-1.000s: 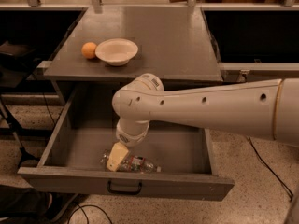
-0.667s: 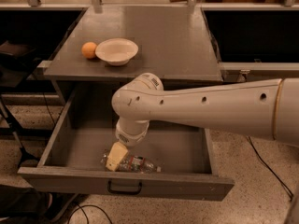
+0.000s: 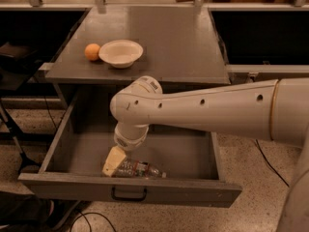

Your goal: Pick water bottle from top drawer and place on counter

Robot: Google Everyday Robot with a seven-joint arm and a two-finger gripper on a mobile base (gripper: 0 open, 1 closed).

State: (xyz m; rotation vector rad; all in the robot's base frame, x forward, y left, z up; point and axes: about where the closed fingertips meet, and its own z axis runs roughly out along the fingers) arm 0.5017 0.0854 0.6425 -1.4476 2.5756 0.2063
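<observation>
Inside the drawer (image 3: 62, 144), close behind its front panel, the bottle (image 3: 141, 170) is recorded lying flat. Its long axis runs along that panel.

The gripper (image 3: 114, 161) hangs in the drawer at the bottle's end nearer the left wall as viewed, touching it or very nearly so. Whether it is released or clenched cannot be told. The bottle's body extends from the gripper toward the drawer's middle, so a grasp across that axis is judged to be needed.

No other contents are seen in the drawer.

Behind the drawer, on the surface (image 3: 178, 42), two items are listed: a bowl (image 3: 120, 53), seemingly empty, and an orange (image 3: 92, 51) just beside it.
</observation>
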